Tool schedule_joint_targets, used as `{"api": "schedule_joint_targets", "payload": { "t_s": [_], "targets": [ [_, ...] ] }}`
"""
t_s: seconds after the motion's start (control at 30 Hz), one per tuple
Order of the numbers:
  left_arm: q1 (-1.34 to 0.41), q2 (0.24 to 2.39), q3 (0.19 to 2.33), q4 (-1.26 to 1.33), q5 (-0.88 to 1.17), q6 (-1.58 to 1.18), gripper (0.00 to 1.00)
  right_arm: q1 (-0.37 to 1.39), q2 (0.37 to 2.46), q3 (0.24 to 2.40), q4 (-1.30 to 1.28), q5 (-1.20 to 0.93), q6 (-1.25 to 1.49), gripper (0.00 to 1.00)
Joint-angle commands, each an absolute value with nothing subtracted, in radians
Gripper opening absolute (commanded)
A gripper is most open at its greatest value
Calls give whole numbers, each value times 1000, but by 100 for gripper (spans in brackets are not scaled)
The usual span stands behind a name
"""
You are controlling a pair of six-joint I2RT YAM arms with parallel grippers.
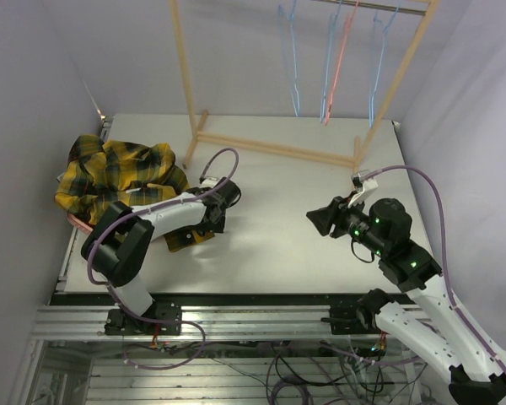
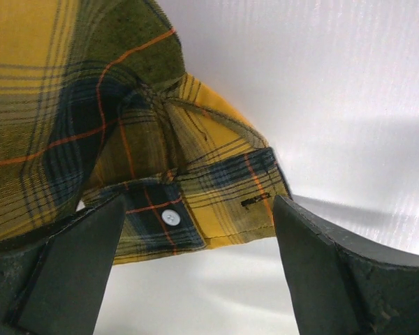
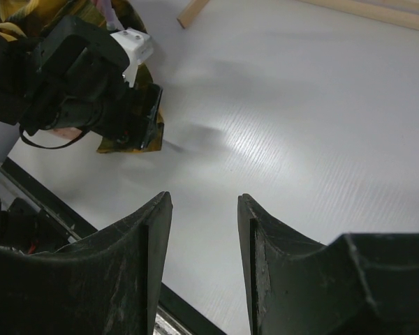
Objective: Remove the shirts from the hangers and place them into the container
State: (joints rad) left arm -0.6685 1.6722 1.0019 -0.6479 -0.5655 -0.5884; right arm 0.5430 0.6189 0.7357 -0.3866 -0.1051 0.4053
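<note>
From above, the yellow-and-black plaid shirt [image 1: 118, 173] lies heaped at the far left of the table [image 1: 295, 245]. It covers most of the salmon-pink container [image 1: 76, 221], of which only a thin strip of rim shows under the cloth. One sleeve trails out toward the middle, and its cuff [image 1: 188, 243] lies flat on the table. The left hand [image 1: 207, 224] points down right above that cuff. The right hand [image 1: 320, 221] hangs over bare table on the other side, well apart from the shirt. At the back stands the light wooden rack [image 1: 188, 84], where the wire hangers [image 1: 293, 67], three light blue and one pink-red, hang bare from the rail. In the left wrist view the left hand [image 2: 199, 202] is spread wide, and its two dark fingers [image 2: 70, 265] stand on either side of the cuff [image 2: 195, 202]. The cuff's white button [image 2: 171, 216] faces up. The cloth lies loose between the fingers and neither one presses on it, so this hand has hold of nothing. In the right wrist view the right hand [image 3: 204, 202] is partly open, with only white table [image 3: 300, 139] in the gap between its fingers [image 3: 140, 237], so it holds nothing. Further off in that view the left hand [image 3: 143, 118] is bent over a scrap of the yellow shirt [image 3: 119, 145], and one foot of the rack [image 3: 192, 10] shows at the top edge.
</note>
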Motion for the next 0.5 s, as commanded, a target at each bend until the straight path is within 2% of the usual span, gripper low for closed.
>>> {"api": "schedule_joint_targets", "payload": {
  "t_s": [0.0, 0.2, 0.27, 0.47],
  "targets": [
    [-671, 1719, 990, -576, -541, -620, 97, 540, 620, 728, -367, -123, 417, 43],
    [-671, 1779, 945, -535, -523, -648, 97, 540, 610, 744, -391, -99, 407, 43],
    [-671, 1789, 927, -509, -504, -652, 92, 540, 606, 742, -391, -95, 408, 43],
    [-672, 1778, 905, -473, -424, -651, 51, 540, 610, 734, -393, -93, 407, 43]
  ]
}}
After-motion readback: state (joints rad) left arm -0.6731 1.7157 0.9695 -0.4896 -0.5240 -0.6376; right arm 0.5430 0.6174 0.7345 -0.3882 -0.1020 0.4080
